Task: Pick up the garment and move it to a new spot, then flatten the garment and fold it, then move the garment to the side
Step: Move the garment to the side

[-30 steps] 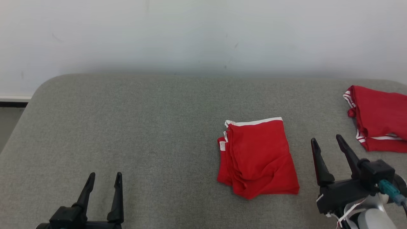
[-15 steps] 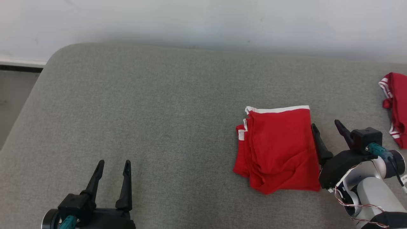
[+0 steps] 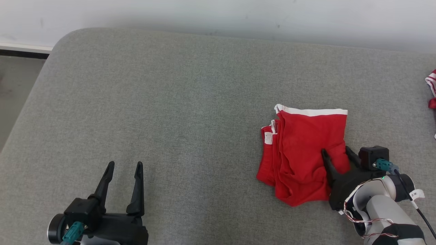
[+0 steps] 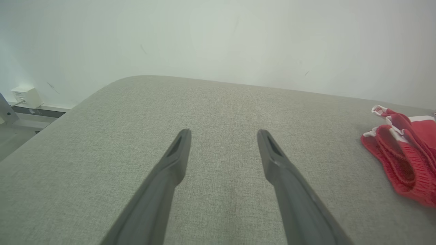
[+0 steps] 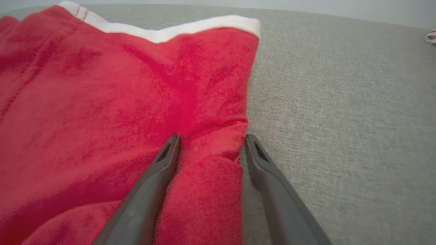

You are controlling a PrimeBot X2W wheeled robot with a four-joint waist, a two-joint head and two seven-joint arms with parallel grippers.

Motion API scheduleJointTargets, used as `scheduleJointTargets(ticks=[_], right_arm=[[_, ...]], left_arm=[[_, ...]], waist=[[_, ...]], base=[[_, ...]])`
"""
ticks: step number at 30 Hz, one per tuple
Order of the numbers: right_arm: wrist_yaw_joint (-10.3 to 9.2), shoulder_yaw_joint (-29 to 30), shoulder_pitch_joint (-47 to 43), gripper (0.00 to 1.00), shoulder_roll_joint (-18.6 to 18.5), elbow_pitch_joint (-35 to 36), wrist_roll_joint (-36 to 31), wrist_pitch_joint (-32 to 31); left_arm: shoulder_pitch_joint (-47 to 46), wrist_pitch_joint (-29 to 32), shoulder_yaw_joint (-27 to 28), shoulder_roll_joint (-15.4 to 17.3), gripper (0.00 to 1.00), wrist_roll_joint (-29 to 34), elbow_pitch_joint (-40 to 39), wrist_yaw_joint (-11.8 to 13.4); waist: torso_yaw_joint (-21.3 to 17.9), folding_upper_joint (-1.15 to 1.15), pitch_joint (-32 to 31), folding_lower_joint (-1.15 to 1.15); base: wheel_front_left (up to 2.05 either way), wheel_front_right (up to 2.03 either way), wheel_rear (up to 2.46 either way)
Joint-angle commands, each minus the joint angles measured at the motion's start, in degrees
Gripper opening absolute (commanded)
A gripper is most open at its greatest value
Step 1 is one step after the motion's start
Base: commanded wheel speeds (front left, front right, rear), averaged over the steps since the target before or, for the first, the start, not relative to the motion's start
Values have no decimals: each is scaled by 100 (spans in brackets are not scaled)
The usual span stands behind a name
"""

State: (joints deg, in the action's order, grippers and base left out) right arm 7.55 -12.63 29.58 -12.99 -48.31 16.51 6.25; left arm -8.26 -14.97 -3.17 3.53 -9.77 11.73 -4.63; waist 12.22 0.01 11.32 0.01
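- Straddling the near right edge of the garment (image 3: 306,143), the right gripper (image 3: 335,151) has its jaws spread: one finger lies on the red cloth, the other on the grey cushion (image 3: 170,102) just beside the hem. Nothing is pinched between them.
- The garment is red with a white band along its far edge. It is folded into a rough rectangle, with several layers stepped at its left side and a rumpled bulge at the near end.
- It lies right of centre on the cushion, nearer the front than the back.
- The left gripper (image 3: 125,164) hovers at the near left, well apart from the garment, jaws wide and holding nothing.
- A second red piece with white stripes (image 3: 432,88) peeks in at the far right edge.
- A pale wall (image 3: 218,13) runs behind the cushion, and a strip of floor (image 3: 13,85) lies to the left.
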Motion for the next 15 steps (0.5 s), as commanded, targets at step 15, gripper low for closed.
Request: scheduleJointTargets(ticks=[15], right_arm=[[-17,-927,871,0,-720,-112,483,0]], left_arm=[[-282,-18,-131,-41,100,39,-83,-79]], waist=[[-466,-1,242,-1]], base=[[0,0,0]])
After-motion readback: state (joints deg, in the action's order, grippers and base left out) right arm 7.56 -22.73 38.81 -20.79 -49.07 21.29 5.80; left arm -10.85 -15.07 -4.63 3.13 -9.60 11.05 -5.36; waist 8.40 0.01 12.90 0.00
